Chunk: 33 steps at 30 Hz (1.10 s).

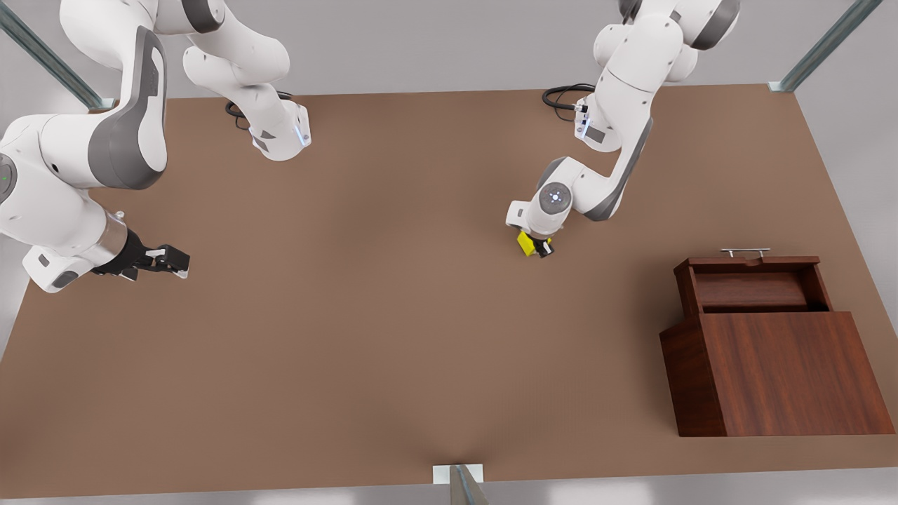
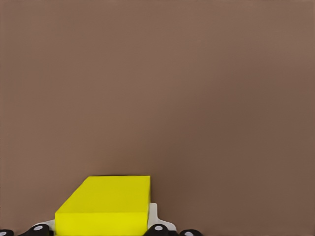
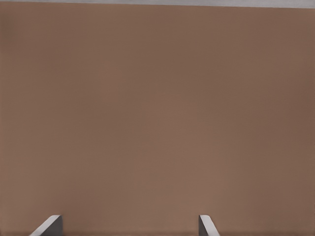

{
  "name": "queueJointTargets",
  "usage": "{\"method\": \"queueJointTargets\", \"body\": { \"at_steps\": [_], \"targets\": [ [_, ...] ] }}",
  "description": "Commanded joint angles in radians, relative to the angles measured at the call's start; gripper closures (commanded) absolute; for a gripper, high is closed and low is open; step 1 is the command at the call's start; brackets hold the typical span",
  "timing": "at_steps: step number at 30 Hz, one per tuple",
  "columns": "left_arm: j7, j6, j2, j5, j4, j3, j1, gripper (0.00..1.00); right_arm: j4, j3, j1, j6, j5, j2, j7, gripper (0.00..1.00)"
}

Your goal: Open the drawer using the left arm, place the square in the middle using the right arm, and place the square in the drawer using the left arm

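Clamping the square (image 1: pixel 527 243), the left gripper (image 1: pixel 537 247) is hanging over the desk (image 1: pixel 393 337), well apart from the drawer (image 1: pixel 754 282), which is standing pulled open. Far across the desk from the drawer, the right gripper (image 1: pixel 177 262) is waiting, fingers (image 3: pixel 49 226) apart.

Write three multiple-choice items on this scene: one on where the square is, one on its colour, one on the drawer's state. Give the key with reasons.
1. Where is the square?
A. in the drawer
B. at the left gripper
C. at the right gripper

2. The square's colour?
A. yellow
B. blue
C. red

3. The drawer is:
A. shut
B. pulled open
C. removed

Key: 1 B, the left wrist view shows it between the fingers; 2 A, bright yellow faces; 3 B, its tray and handle stick out of the box.
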<state>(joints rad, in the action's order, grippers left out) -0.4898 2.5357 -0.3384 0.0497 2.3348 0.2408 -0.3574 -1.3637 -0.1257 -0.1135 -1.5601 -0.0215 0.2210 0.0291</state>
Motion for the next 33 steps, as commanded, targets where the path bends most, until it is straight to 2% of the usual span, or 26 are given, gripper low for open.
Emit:
{"method": "queueJointTargets", "body": {
  "at_steps": [1, 9, 10, 11, 18, 20, 24, 27, 30, 33],
  "targets": [
    [0.0, 0.0, -0.001, -0.001, 0.0, 0.0, 0.0, 0.26, 0.0, 0.0, 0.0, 0.0, 0.0, 0.0, 0.0, 0.0],
    [0.003, 0.014, -0.028, -0.001, -0.005, 0.0, 0.001, 0.26, 0.0, -0.002, 0.0, 0.0, -0.014, 0.0, 0.0, 0.0],
    [0.005, 0.014, -0.028, -0.001, -0.005, 0.0, 0.001, 0.31, 0.0, -0.002, 0.002, 0.0, -0.014, 0.001, 0.0, 0.0],
    [0.004, 0.012, -0.028, -0.001, -0.005, 0.0, 0.0, 0.32, 0.0, -0.002, 0.0, 0.0, -0.014, 0.0, 0.0, 0.0],
    [0.005, -0.037, 0.025, -0.008, -0.02, -0.021, 0.008, 0.3, 0.0, -0.003, 0.002, 0.0, -0.014, 0.0, 0.0, 0.0],
    [0.098, -0.13, 0.091, -0.011, -0.04, -0.052, 0.008, 0.3, 0.0, -0.003, 0.002, 0.0, -0.014, 0.0, 0.0, 0.0],
    [0.312, -0.388, 0.16, -0.013, -0.221, -0.109, 0.035, 0.3, 0.0, -0.005, 0.002, 0.0, -0.015, 0.001, 0.0, 0.0],
    [0.395, -0.434, 0.206, -0.011, -0.249, -0.123, 0.095, 0.3, 0.0, -0.003, 0.002, 0.0, -0.017, 0.001, 0.0, 0.0],
    [0.487, -0.592, 0.254, -0.011, -0.399, -0.225, 0.124, 0.3, 0.0, -0.005, 0.002, 0.0, -0.015, 0.001, 0.0, 0.0],
    [0.511, -0.64, 0.305, -0.002, -0.419, -0.304, 0.199, 0.3, 0.0, -0.005, 0.002, 0.0, -0.017, 0.001, 0.0, 0.0]
  ]
}}
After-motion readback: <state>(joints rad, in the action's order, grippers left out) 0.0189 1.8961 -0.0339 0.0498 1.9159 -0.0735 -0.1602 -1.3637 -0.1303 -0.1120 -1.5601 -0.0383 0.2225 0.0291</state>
